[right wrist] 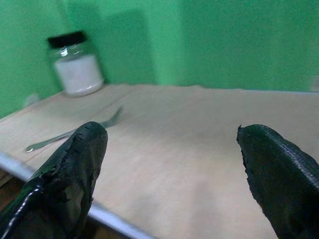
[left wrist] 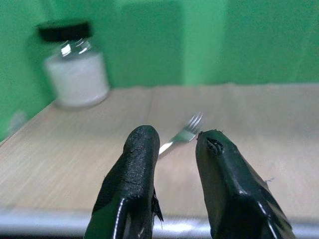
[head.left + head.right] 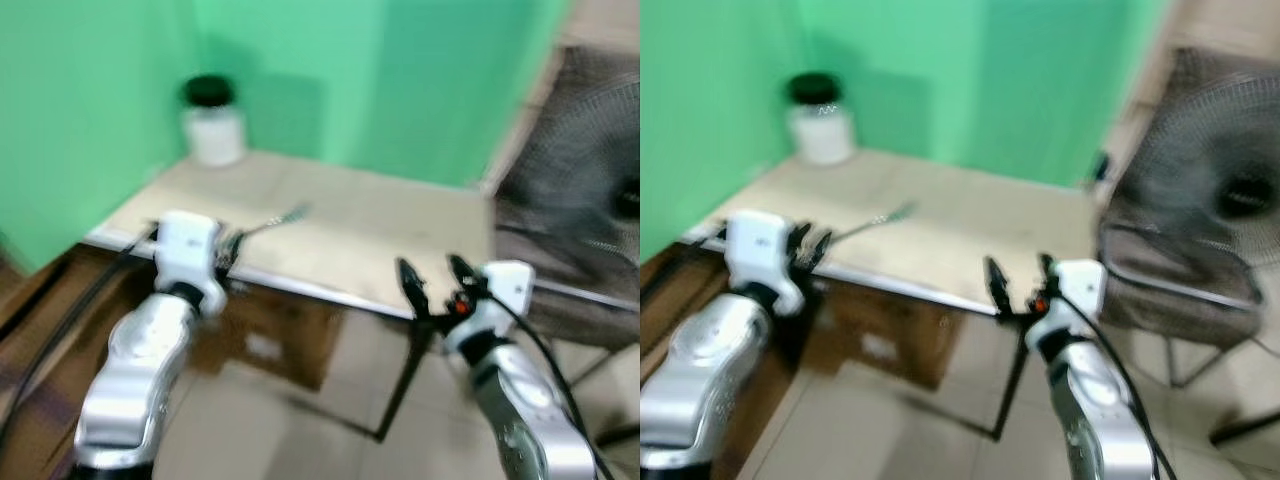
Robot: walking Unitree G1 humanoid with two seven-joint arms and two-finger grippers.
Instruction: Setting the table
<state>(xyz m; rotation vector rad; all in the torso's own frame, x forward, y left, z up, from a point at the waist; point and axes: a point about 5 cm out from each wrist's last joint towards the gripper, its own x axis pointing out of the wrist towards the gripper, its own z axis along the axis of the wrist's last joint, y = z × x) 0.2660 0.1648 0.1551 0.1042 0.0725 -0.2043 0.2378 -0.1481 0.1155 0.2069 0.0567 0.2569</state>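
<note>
A metal fork (image 3: 275, 222) lies on the wooden table (image 3: 380, 220) near its front left corner, tines pointing towards the back. My left gripper (image 3: 232, 250) hovers at the table's front edge just in front of the fork's handle. Its fingers (image 2: 137, 164) stand a narrow gap apart with nothing between them; the fork (image 2: 183, 133) shows beyond the tips. My right gripper (image 3: 430, 265) is at the front edge further right, wide open and empty, with bare tabletop ahead of it (image 1: 172, 132). The eye views are blurred.
A glass jar (image 3: 212, 125) with white contents and a black lid stands at the table's back left corner against green walls. A large fan (image 3: 590, 180) stands right of the table. A cardboard box (image 3: 270, 340) sits under the table on the tiled floor.
</note>
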